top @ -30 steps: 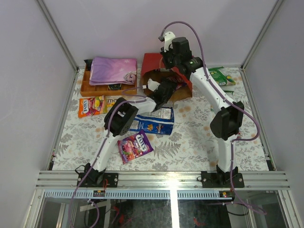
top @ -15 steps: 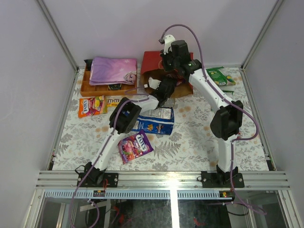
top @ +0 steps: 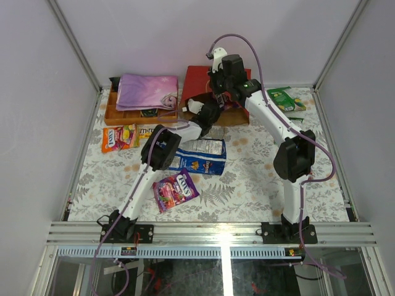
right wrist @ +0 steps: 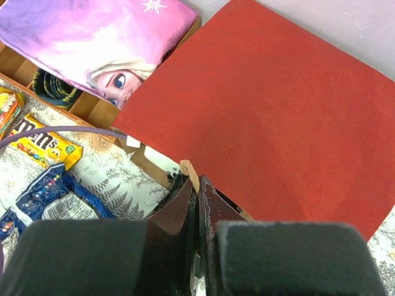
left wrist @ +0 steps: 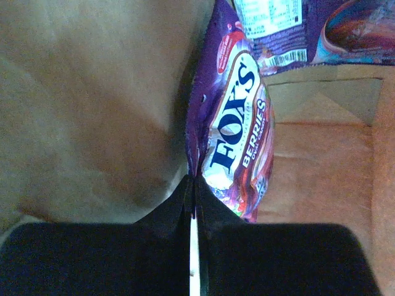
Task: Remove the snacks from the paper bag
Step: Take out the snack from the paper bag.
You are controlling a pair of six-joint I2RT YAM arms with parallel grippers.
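The paper bag (top: 207, 79) lies on its side at the back of the table, red outside (right wrist: 265, 98) and brown kraft inside (left wrist: 92, 105). My left gripper (left wrist: 192, 184) reaches inside it and is shut on the lower edge of a purple FOX'S Berries packet (left wrist: 237, 123). A second purple packet (left wrist: 327, 31) lies deeper in the bag. My right gripper (right wrist: 200, 185) is shut on the bag's rim at its mouth. Out on the table lie a purple candy bag (top: 176, 190), a blue chip bag (top: 200, 157), an orange pack (top: 118, 137) and a green packet (top: 285, 98).
A wooden box (top: 117, 114) with a pink-purple cloth (top: 147, 91) stands left of the bag. A yellow m&m's pack (right wrist: 40, 142) lies in front of that box. Grey walls close in the table at the back and on both sides.
My left gripper has pushed deeper into the bag and closed from wide open onto the purple packet's edge. The right gripper has kept its hold on the rim, and the bag has tipped flatter.
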